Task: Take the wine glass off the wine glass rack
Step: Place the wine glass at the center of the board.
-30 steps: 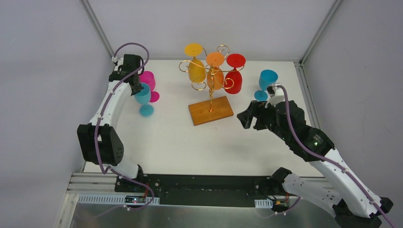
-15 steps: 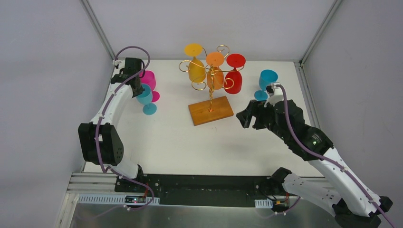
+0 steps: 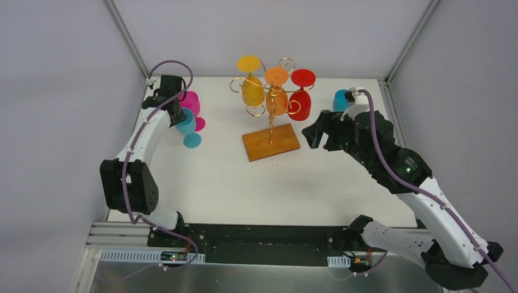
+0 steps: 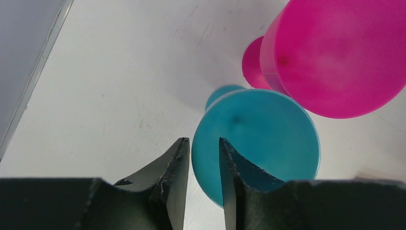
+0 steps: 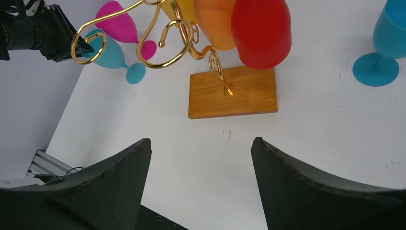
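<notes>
So the right claw (image 5: 201, 141) is spread wide with nothing in it, hovering over bare table. The wine glass rack (image 3: 270, 141) sits right ahead of it, close but not touching. It's a gold wire thing: a twisted stem coming up out of a flat rectangular wooden base (image 5: 232, 92), with curly scroll arms up top.

Three glasses hang on it upside down, foot discs up and bowls down: a red glass (image 5: 261, 31) on the side nearest this claw, an orange glass (image 3: 278, 101) in the middle and a yellow glass (image 3: 252, 90) on the far side. A blue glass (image 5: 383, 48) stands on the table off to the claw's right.

The left claw (image 4: 203, 143) is way over on the other side, well away from the rack. Its jaws are cracked open just a bit, straddling the rim of a teal glass (image 4: 258, 134) standing upright right under it. A pink glass (image 4: 335, 57) stands just beyond that one.
</notes>
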Controlling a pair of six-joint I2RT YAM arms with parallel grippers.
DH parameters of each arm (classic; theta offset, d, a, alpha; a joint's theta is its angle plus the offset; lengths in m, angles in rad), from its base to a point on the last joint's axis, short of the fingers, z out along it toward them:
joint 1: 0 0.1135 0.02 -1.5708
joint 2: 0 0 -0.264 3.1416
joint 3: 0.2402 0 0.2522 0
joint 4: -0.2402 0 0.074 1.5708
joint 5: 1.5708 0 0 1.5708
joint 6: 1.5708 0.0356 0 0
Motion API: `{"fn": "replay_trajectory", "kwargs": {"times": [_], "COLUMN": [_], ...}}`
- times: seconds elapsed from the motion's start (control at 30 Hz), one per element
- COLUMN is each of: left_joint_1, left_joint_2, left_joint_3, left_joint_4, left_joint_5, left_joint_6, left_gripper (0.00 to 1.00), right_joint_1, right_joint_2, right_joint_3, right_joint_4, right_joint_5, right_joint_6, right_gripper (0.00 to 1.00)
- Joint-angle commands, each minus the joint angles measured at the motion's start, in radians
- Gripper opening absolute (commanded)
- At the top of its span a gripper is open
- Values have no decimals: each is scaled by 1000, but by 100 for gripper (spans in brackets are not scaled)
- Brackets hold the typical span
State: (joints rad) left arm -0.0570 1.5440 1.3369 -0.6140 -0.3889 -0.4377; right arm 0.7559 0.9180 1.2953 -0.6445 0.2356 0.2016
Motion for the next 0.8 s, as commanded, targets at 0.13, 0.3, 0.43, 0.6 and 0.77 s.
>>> {"fn": "replay_trajectory", "kwargs": {"times": [0.13,0.3,0.43,0.6,0.77], "left_joint_1": [11,11,11,9,9], "left_joint_2": [-112,-163,-209,-263,-274], "left_joint_3": [0,-1,-2,-11,-16], "left_joint_4": [2,2,2,2,2], "left_joint_5": [33,35,59,99,123], "left_joint_6": [11,16,17,19,16], "left_gripper": [33,36,37,39,40], "right_joint_1": [-13,-53,-103,-189,-286], "right_joint_2": [71,150,207,276,328], "right_joint_3": [148,246,319,373,397], "right_joint_4": [-14,-13,9,44,74], "right_joint_5": [101,138,115,45,-47], "right_joint_6": [-18,-14,19,103,199], "right_gripper": [81,82,81,77,71]}}
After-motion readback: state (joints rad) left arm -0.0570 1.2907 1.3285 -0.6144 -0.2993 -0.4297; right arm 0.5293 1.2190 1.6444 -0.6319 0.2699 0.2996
